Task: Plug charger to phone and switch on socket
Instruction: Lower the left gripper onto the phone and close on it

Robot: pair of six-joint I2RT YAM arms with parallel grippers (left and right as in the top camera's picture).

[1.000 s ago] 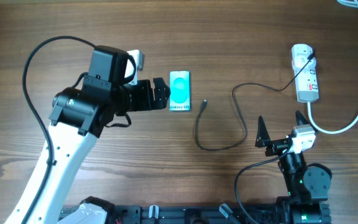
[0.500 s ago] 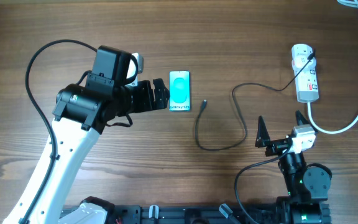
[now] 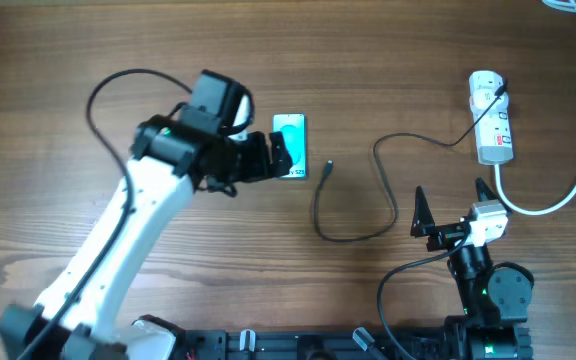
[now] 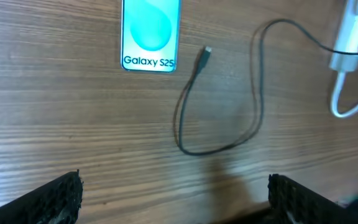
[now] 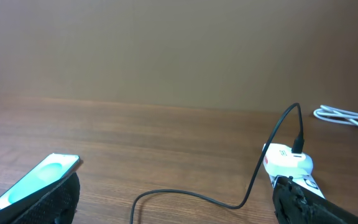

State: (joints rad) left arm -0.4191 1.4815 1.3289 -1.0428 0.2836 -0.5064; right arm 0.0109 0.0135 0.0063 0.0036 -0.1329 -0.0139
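Left wrist, turquoise phone [image 4: 151, 31], looped black charger [image 4: 179, 121], left claw [image 4: 176, 190], right claw [image 5: 176, 196] both gaping, empty

Left arm reaches diagonally across the counter, its pincer [image 3: 280, 158] spread wide, from overhead covering the left edge of the phone [image 3: 296, 133]. Right arm sits folded well right of the phone, pincer [image 3: 451, 205] also gaping

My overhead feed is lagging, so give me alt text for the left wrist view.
The phone lies face up at top centre, with the tip of the charger just right of it, unplugged. The thin black cable loops over the wooden table to the socket at the right edge. The left gripper is open, fingertips in both bottom corners.
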